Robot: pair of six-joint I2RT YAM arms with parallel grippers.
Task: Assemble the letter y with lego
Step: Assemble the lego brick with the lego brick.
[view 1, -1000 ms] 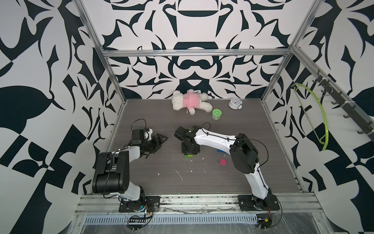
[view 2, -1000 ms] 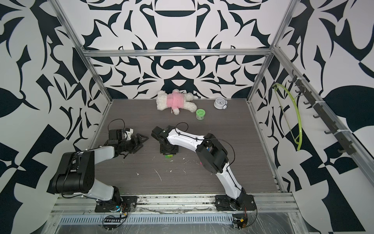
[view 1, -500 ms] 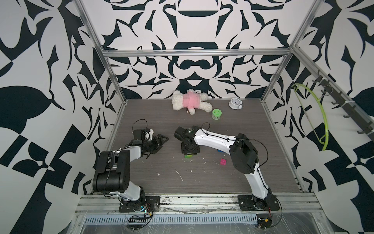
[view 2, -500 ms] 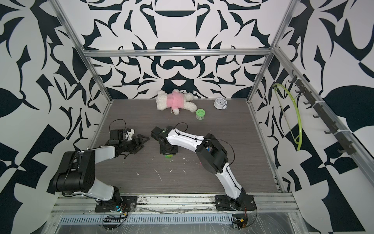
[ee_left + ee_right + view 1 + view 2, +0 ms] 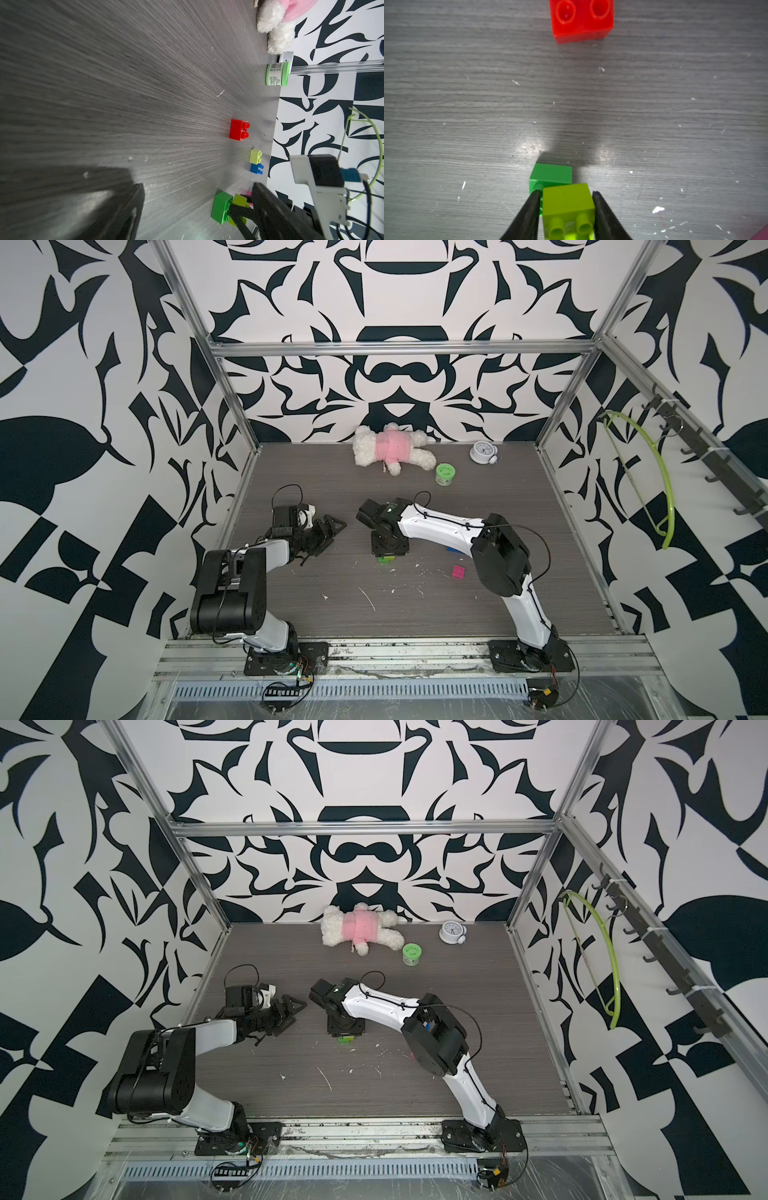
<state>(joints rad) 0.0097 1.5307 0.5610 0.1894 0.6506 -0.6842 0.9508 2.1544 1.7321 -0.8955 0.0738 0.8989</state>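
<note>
- Flanking a yellow-green brick (image 5: 568,201), the right gripper (image 5: 564,194) points down at the table (image 5: 415,605), its black fingers (image 5: 529,214) on either side of the brick.
- One finger lies against the brick's side, while a thin sliver of green shows between the other finger and the brick. Whether the jaws are clamped on it I cannot tell.
- That brick is upright, studs up, on top of a green brick (image 5: 551,173) set slightly off to one side of it; only the green one rests on the table.
- The left gripper (image 5: 328,531) hangs low over the table, well apart from the bricks, with its jaws spread wide and nothing between them.
- A red brick (image 5: 239,129) sits alone near the pair, studs up.
- A second yellow-green brick (image 5: 256,156) and a blue brick (image 5: 257,169) lie just beside each other, farther out.
- A pink brick (image 5: 459,571) lies by the right arm's elbow.
- No Y shape is formed yet.
</note>
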